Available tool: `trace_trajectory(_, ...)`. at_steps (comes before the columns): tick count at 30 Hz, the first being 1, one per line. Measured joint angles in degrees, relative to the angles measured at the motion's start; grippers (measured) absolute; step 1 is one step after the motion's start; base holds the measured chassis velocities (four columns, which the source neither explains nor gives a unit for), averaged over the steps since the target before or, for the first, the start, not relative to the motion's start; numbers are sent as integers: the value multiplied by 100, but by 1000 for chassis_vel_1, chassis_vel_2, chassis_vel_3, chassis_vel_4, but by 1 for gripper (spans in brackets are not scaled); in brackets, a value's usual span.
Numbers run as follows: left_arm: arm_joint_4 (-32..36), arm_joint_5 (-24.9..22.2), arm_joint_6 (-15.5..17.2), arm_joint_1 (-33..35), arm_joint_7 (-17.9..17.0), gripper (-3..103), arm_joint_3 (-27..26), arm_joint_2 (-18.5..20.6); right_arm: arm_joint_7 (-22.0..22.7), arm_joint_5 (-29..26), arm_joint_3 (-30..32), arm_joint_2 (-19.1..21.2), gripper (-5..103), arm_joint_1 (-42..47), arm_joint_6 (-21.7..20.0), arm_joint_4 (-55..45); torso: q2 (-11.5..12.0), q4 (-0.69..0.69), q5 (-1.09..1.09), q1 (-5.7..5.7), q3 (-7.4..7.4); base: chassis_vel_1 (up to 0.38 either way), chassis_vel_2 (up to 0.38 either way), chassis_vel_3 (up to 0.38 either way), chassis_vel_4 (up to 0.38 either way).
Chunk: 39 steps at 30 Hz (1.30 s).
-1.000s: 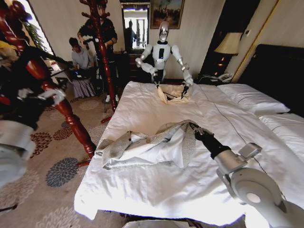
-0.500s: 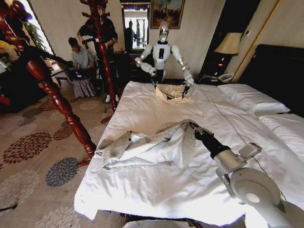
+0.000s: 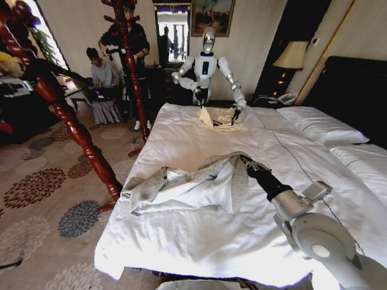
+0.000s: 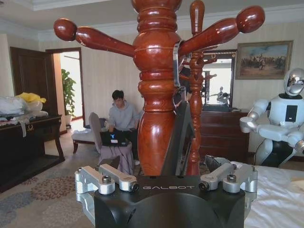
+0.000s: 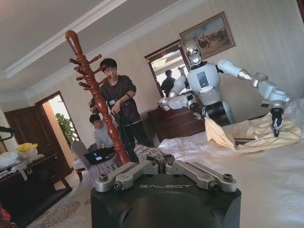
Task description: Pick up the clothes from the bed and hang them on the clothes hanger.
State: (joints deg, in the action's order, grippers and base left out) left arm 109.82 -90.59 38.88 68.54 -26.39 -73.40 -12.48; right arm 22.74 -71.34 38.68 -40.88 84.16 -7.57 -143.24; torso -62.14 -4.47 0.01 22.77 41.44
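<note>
Head view: the grey-beige jacket [image 3: 193, 181] lies crumpled on the white bed [image 3: 242, 241], white lining upward, toward the bed's left edge. The right gripper [image 3: 247, 162] meets the jacket's right edge; in the right wrist view its fingers [image 5: 145, 167] are drawn together on knit fabric, apparently clamping it. Left wrist view: the left gripper [image 4: 166, 183] has fingers apart before a red wooden coat stand [image 4: 156, 85], where a black clothes hanger [image 4: 178, 137] hangs. Both gripper bodies read "GALBOT".
</note>
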Motion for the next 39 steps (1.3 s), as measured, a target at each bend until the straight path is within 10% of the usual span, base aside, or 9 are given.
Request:
trace_trajectory(18, -305, -98, 31, 97, 212, 99, 211, 72, -23, 45, -371, 55, 2, -215, 3, 0, 0, -1, 0, 0, 0, 0, 0, 0, 0)
trace_trajectory(39, -222, -131, -103, 96, 310, 27, 192, 82, -36, 63, -332, 43, 2, -178, 6, 0, 0, -3, 0, -1, 0, 0, 0, 0, 0)
